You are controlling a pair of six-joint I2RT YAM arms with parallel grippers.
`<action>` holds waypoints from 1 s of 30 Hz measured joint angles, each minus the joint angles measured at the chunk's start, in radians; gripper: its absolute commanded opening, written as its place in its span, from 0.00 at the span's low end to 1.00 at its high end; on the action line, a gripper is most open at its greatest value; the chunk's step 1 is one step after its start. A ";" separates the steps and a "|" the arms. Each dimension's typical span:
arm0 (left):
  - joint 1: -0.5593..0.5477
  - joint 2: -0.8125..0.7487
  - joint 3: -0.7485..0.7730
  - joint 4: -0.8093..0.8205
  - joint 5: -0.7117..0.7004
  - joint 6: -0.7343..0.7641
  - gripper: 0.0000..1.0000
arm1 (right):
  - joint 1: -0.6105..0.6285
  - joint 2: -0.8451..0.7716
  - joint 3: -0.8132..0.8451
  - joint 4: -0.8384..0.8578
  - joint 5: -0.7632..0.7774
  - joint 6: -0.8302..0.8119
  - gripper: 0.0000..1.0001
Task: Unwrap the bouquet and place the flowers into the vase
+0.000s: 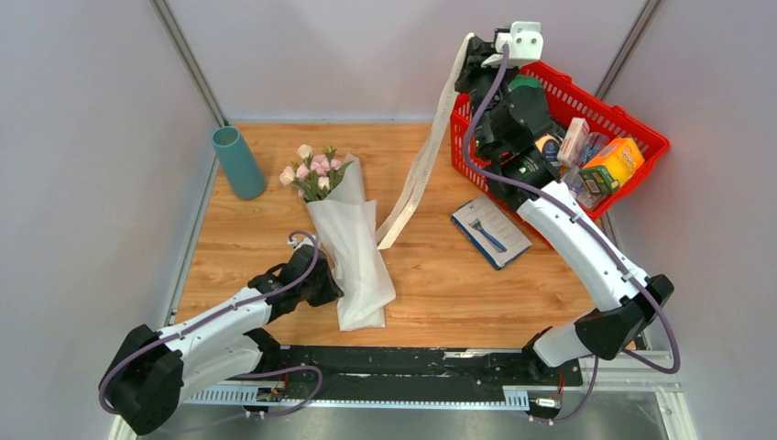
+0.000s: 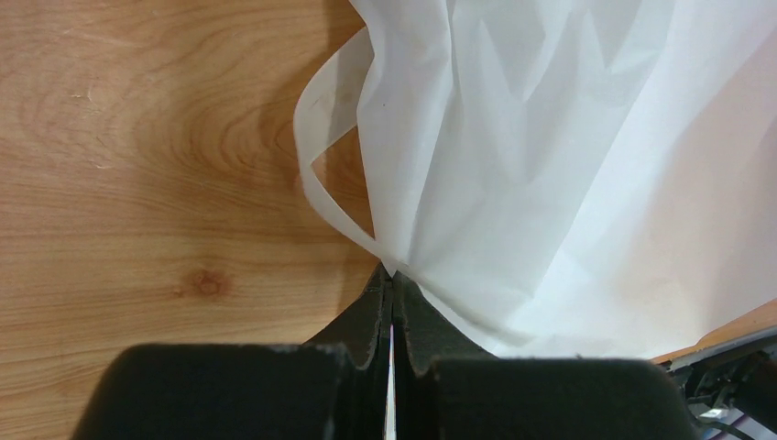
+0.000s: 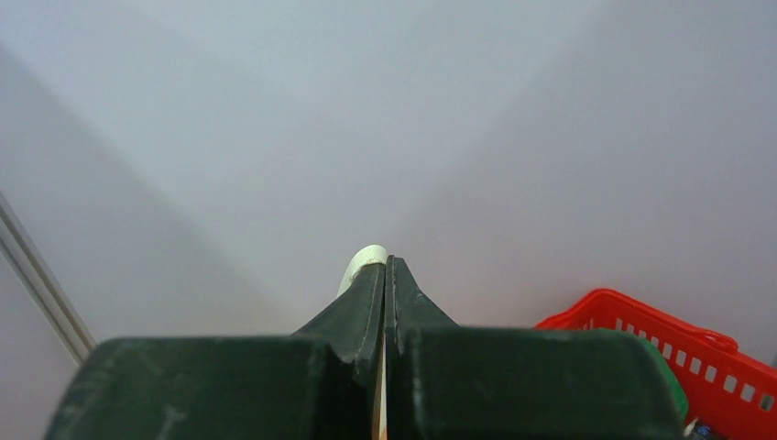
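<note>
The main risk lies with the ribbon (image 1: 421, 165). The right gripper (image 1: 471, 53) holds its upper end pinched between shut jaws, high above the far edge of the table (image 1: 440, 293). From there the ribbon hangs in a long slant, and its lower end lies just beside the bouquet (image 1: 344, 229). Whether that end is free of the wrapping cannot be told. If it is caught, lifting further would likely drag or roll the bouquet.

The second risk is the left gripper (image 2: 392, 275). Its jaws are closed on only a thin fold at the left edge of the white paper (image 2: 550, 165). Such a small bite on flimsy, translucent paper could slip or tear under a hard pull. A jerk could also swing the flowers (image 1: 313, 171) into the teal vase (image 1: 238, 162), which stands near the table's far left corner and looks easy to topple.

The bouquet lies left of the table's centre, blooms toward the far edge and the cone's open tail toward the near edge. The flowers are not yet out of the paper.

The left arm lies low and reaches forward from its base, wrist close to the tabletop. The right arm is stretched up and far forward, its wrist over the red basket (image 1: 641, 137) at the far right corner. A careless descent there could strike the basket's contents.
</note>
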 measured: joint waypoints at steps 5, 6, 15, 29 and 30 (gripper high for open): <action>0.000 0.001 0.000 0.003 0.001 0.000 0.00 | 0.000 -0.021 0.007 -0.034 -0.084 0.038 0.00; 0.000 0.001 0.000 0.003 0.002 0.000 0.00 | 0.000 -0.040 -0.022 -0.046 -0.116 0.062 0.00; 0.000 -0.071 -0.002 0.010 0.018 0.002 0.00 | 0.014 -0.221 -0.623 -0.120 -0.328 0.386 0.02; 0.000 -0.094 -0.017 0.006 0.006 0.002 0.00 | 0.018 0.116 -0.807 -0.209 -0.351 0.679 0.65; 0.000 -0.094 -0.017 0.006 0.005 0.001 0.00 | 0.018 0.139 -0.798 -0.211 -0.347 0.695 0.69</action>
